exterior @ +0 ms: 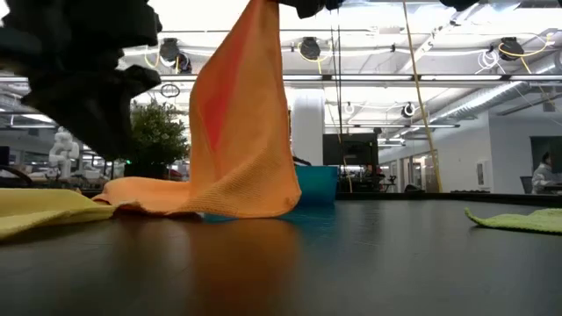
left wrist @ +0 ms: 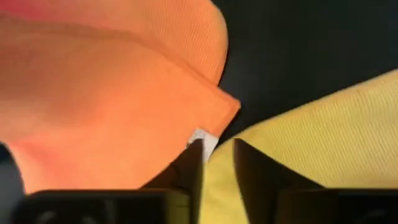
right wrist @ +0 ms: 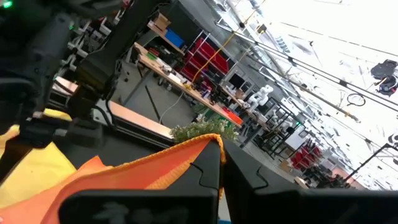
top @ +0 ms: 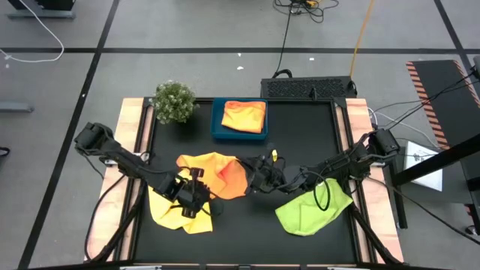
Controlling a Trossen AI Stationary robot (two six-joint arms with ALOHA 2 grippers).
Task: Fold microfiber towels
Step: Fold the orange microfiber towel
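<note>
From the top-down cam: my right gripper (top: pixel 255 178) is pinched on a corner of the orange towel (top: pixel 225 176) at mid-table, and the cloth trails away from it toward my left gripper (top: pixel 193 196). That one sits low over the spot where the orange cloth meets the yellow towel (top: pixel 174 211), which spreads out beneath and behind it. The lime green towel (top: pixel 311 211) lies flat under my right forearm, well apart from either set of fingers. One more folded orange-yellow towel (top: pixel 244 116) rests in the blue tray (top: pixel 217 129), farther out past both grippers, beside the plant (top: pixel 174 101).

Table-level cam: the orange towel (exterior: pixel 246 132) hangs like a tent from my right gripper up at the frame's upper edge, its lower hem dragging on the table.

Left wrist cam: my fingers (left wrist: pixel 193 165) stand slightly apart with nothing clamped; an orange corner with a white tag (left wrist: pixel 200 138) is just beyond the tips and yellow cloth lies under them.

Right wrist cam: my fingers (right wrist: pixel 208 171) are closed on the orange hem, the cloth draping away from them.
</note>
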